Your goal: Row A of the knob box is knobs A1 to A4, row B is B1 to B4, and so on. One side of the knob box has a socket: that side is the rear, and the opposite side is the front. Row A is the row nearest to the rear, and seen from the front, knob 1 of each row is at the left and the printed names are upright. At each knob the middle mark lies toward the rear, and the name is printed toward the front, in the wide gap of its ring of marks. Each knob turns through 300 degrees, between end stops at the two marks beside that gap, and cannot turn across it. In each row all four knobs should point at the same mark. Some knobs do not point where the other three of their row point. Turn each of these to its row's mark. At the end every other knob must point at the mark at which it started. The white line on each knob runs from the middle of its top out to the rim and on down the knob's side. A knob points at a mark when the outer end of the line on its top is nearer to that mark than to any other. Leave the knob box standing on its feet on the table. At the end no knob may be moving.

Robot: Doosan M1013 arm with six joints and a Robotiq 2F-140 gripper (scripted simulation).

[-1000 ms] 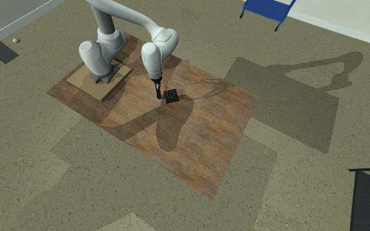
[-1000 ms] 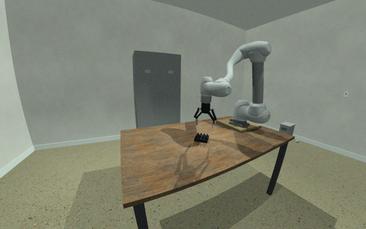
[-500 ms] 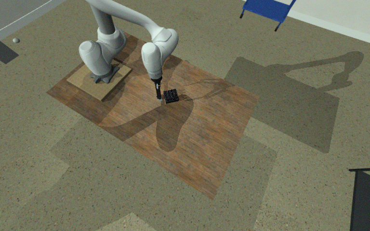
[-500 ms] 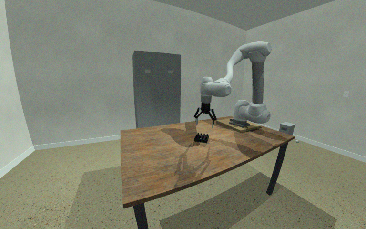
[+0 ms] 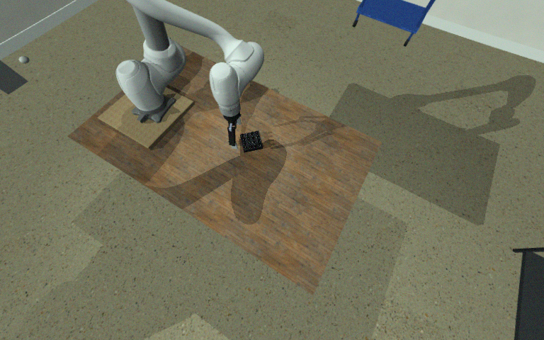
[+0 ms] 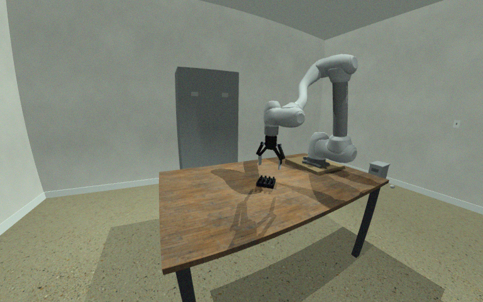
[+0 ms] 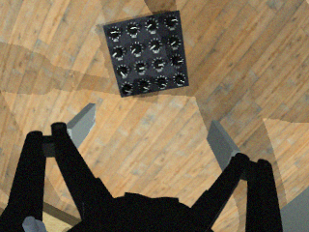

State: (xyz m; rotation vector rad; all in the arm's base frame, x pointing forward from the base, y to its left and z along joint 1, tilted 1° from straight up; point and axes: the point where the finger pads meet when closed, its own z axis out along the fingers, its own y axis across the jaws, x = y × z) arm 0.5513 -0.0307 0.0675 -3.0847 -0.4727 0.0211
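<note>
The knob box [image 5: 251, 141] [image 6: 266, 182] [image 7: 147, 53] is a small black square box with four rows of black knobs. It stands flat on the wooden table [image 5: 300, 208] [image 6: 213, 213], near its middle. The knobs' white lines are readable in the wrist view. My gripper [image 5: 233, 144] [image 6: 269, 163] [image 7: 153, 122] is open and empty. It hangs well above the table, beside the box on the side toward the arm's base. In the wrist view the box lies beyond the fingertips, slightly skewed.
The arm's base [image 5: 150, 106] [image 6: 320, 162] stands on a light wooden plate at the middle of one short end of the table. A grey cabinet [image 6: 206, 117] stands behind the table. A small grey box [image 6: 378, 168] sits by the wall. A blue frame [image 5: 391, 13] is on the floor.
</note>
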